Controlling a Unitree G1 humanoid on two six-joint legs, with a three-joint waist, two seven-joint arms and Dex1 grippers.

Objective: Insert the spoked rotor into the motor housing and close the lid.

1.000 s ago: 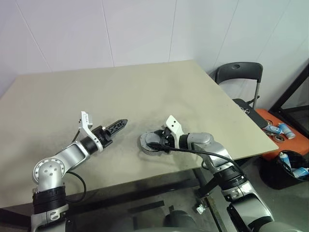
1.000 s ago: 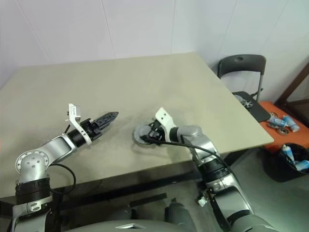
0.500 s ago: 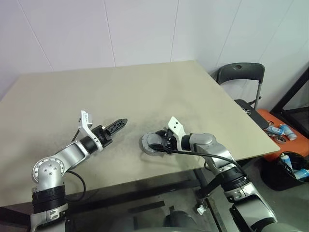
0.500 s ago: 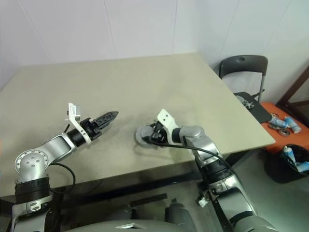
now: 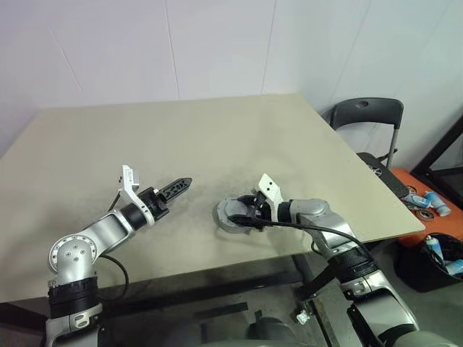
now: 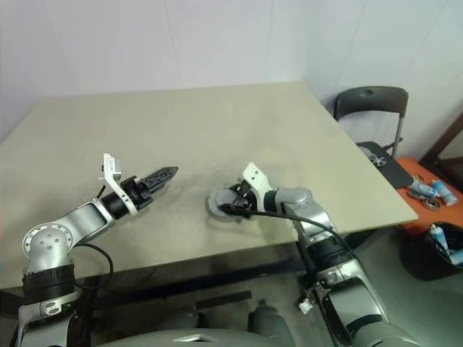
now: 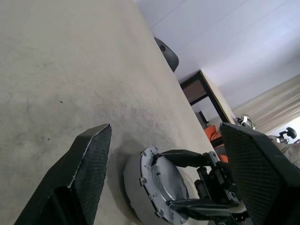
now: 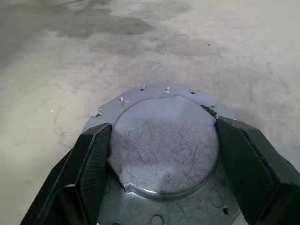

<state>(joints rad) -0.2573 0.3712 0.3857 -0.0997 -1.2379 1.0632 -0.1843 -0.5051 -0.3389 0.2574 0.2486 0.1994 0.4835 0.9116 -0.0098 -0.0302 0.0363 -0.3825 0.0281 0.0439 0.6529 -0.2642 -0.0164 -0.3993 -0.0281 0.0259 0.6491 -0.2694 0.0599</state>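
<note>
A beige table [image 5: 181, 137] stands before white panelled walls [image 5: 217, 43]; a dark folding chair [image 5: 365, 119] sits beside it, near an orange mat [image 5: 412, 188].

Beige table [image 5: 217, 137] across mid-frame; black folding chair [image 5: 365, 116] at right edge; orange mat [image 5: 423, 210] with cans, lower right.

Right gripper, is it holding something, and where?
The right gripper has its fingers on either side of the lid's raised centre; actual contact cannot be told.

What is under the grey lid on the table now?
The lid sits on a round grey body whose side wall rests on the table. Whatever is inside is covered and cannot be seen.
</note>
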